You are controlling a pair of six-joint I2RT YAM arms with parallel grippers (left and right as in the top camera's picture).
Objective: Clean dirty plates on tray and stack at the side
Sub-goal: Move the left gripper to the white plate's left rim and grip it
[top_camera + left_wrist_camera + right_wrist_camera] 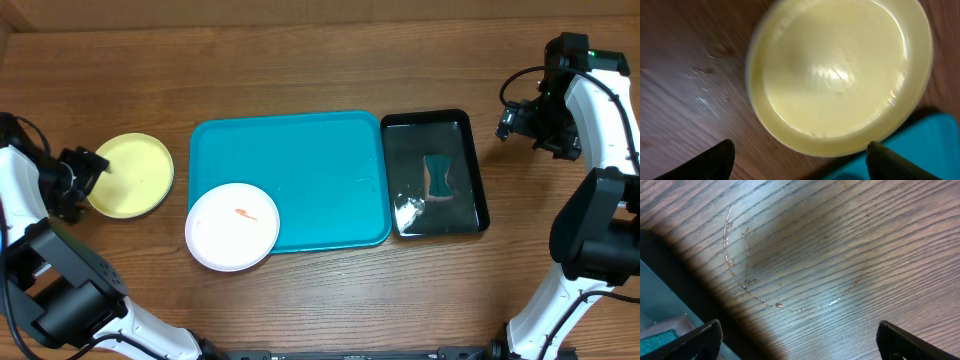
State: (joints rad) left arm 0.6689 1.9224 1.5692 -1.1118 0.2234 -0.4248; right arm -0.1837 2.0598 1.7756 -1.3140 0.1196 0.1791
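Note:
A yellow-green plate [131, 175] lies on the table left of the turquoise tray [300, 170]; it fills the left wrist view [840, 70]. A white plate [232, 226] with an orange-red smear sits on the tray's front left corner and overhangs its rim. The pale blue plate is out of view. My left gripper [97, 166] is open and empty at the yellow-green plate's left edge; in the left wrist view [800, 160] its fingers stand apart over the plate's rim. My right gripper [515, 122] is open and empty over bare table right of the black tray.
A glossy black tray [437, 172] stands right of the turquoise tray, with water, a teal sponge [438, 177] and a white scrap in it. A wet ring mark [790, 270] shows on the wood below my right gripper [800, 340]. The turquoise tray's corner [935, 140] lies beside the yellow-green plate.

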